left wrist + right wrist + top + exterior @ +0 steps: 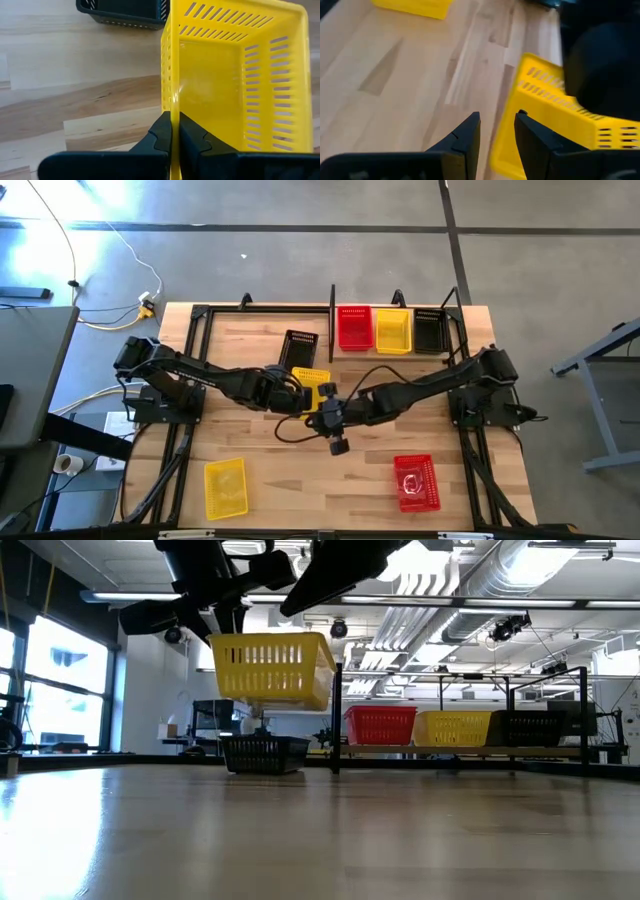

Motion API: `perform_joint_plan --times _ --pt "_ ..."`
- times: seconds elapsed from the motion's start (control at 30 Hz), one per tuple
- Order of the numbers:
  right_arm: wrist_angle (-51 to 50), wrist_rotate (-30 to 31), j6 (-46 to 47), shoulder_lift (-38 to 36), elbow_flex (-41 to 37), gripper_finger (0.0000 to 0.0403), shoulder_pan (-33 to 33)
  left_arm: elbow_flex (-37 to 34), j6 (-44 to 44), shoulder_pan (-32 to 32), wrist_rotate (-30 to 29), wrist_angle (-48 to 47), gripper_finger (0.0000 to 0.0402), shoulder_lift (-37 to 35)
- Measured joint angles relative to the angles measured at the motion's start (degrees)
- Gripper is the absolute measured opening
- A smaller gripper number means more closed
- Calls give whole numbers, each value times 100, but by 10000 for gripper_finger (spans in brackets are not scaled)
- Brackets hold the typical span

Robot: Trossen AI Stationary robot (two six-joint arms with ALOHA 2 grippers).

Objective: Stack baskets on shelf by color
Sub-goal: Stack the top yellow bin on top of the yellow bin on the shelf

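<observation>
My left gripper [175,135] is shut on a yellow basket [235,85] at the table's middle [312,383]; the low view shows that basket [272,668] raised above the tabletop. My right gripper [497,131] is open just right of it [323,403], its fingers on either side of the basket's near edge [506,159]. A black basket [298,348] rests by its base on the table. The shelf [398,352] at the far edge holds a red [354,327], a yellow [392,330] and a black basket [430,330]. A yellow basket [226,487] and a red one [415,482] sit near the front. My left gripper pinches the yellow basket's side wall at the rim [173,100], one finger inside the basket and one outside. The fingers come from above, pointing down. The basket hangs below them, lifted clear of the table and slightly tilted.
Black frame rails run along the table's left and right sides [178,460]. The black basket [263,753] stands on the table just beyond the lifted one. Bare wood lies between the two arms and the front baskets.
</observation>
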Motion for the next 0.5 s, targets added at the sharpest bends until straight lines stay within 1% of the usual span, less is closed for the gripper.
perform_joint_plan --times 0.13,0.23,0.4,0.5 --pt "-65 20 40 30 11 108 -42 0 108 0 47 178 1 0" --pt "-44 -125 168 30 11 108 -69 0 194 0 37 218 1 0" --pt "-217 23 205 30 11 108 -69 0 340 13 67 442 1 0" --pt "-343 -11 387 30 11 108 -80 0 432 17 81 618 1 0"
